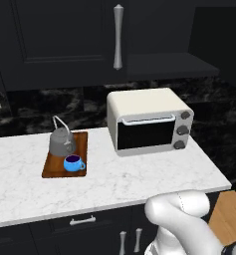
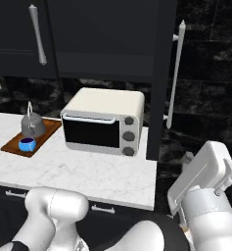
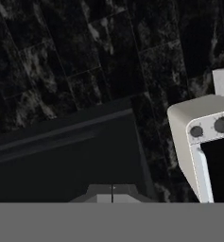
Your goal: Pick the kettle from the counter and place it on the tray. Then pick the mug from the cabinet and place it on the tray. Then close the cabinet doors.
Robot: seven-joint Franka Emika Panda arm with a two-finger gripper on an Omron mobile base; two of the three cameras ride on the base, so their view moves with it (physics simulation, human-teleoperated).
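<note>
Meanwhile the gripper (fingers pressed together, holding nothing) is rolled sideways beside the open right cabinet door, while kettle and mug sit on the tray at nine o'clock of the toaster oven.

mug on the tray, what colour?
Bright blue mug with a dark purple inside, on the brown tray. Left base view shows it best.

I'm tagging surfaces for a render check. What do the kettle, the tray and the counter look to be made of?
Kettle: seemingly metal, dull dark grey, with a thin wire handle.
Tray: probably wood, warm brown with a low raised rim.
Counter: marble-look stone, white with faint grey veining; whether real stone or laminate can't be told.
</note>
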